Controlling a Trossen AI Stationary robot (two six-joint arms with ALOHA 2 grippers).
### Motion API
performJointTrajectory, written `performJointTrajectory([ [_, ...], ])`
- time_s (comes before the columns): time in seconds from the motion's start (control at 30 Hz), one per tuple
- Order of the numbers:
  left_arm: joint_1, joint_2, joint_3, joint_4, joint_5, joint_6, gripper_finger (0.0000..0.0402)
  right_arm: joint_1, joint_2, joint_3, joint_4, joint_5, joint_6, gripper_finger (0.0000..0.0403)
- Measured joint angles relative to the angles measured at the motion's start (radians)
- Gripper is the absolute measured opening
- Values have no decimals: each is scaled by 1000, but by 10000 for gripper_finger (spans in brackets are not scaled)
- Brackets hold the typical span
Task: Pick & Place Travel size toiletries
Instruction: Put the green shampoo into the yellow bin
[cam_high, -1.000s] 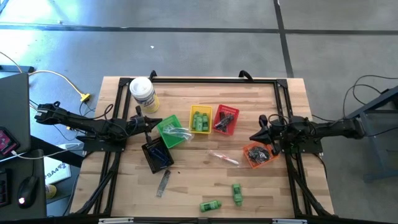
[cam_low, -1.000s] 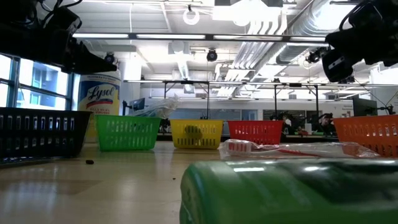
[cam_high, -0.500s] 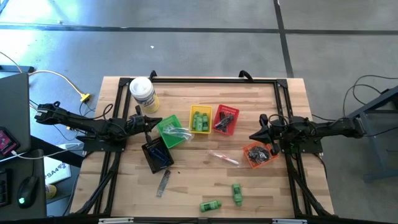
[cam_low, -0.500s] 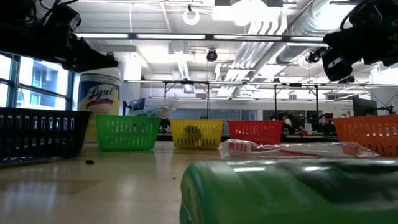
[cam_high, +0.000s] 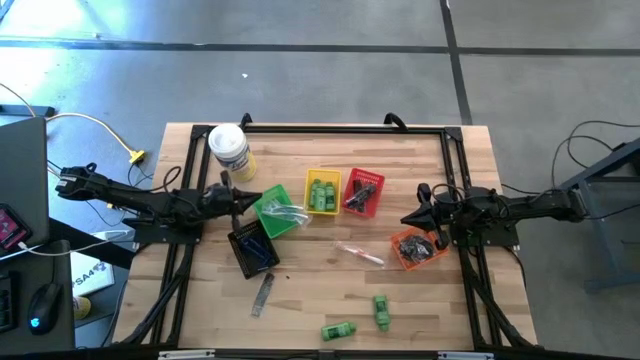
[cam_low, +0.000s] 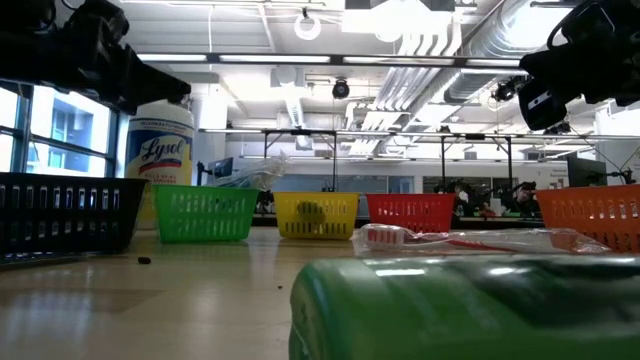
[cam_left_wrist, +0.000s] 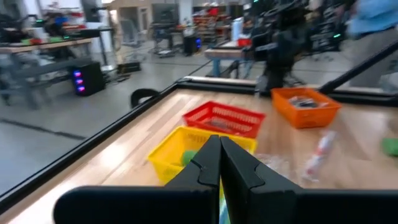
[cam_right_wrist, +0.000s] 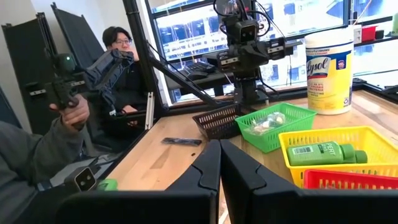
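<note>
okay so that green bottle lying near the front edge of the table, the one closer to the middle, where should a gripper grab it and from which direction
Grip the green bottle across its body, midway along, coming straight down from above. It lies flat on the table, long axis roughly left to right in the high view, so the fingers should probably straddle its narrow width. Open wood surrounds it; the second bottle lies apart.

Closed left tool (cam_left_wrist: 219, 163), yellow basket (cam_left_wrist: 168, 157), red basket (cam_left_wrist: 222, 118), orange basket (cam_left_wrist: 305, 107)

Two dark arms, matte black, chunky jointed segments, thin black cables along the links. Left hand (cam_high: 262, 193) and right hand (cam_high: 404, 221): each two flat black fingers (cam_left_wrist: 208, 165) tapering to wedge tips, pressed together, mounted on a wide black crossbar.
</note>
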Motion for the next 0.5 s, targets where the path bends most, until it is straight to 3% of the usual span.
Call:
performJointTrajectory([
  [0.3, 0, 2, 5, 14, 130, 0, 0, 0, 1, -1, -1, 0, -2, 2],
  [0.5, 0, 117, 73, -3, 198, -22, 0, 0, 1, -1, -1, 0, -4, 2],
])
